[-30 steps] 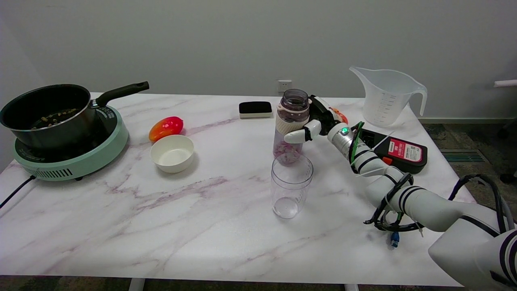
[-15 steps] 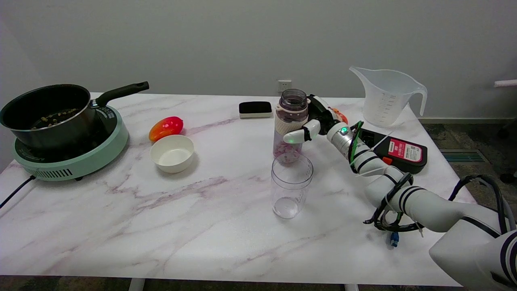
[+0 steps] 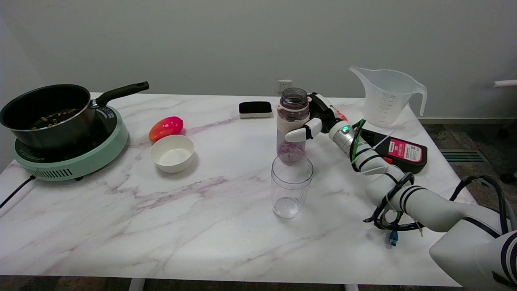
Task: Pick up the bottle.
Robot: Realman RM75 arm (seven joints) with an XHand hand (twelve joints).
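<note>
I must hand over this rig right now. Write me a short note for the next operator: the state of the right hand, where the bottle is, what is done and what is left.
Right hand: wrapped around the clear open-topped bottle with the cream band and pink pieces inside, thumb across the front.
Bottle: upright, just behind the clear plastic cup, near the middle of the white marble table. The cup hides its base, so I cannot tell whether it has left the table.
Done: reach and grasp.
Left: raise the bottle straight up, clear of the cup.
</note>
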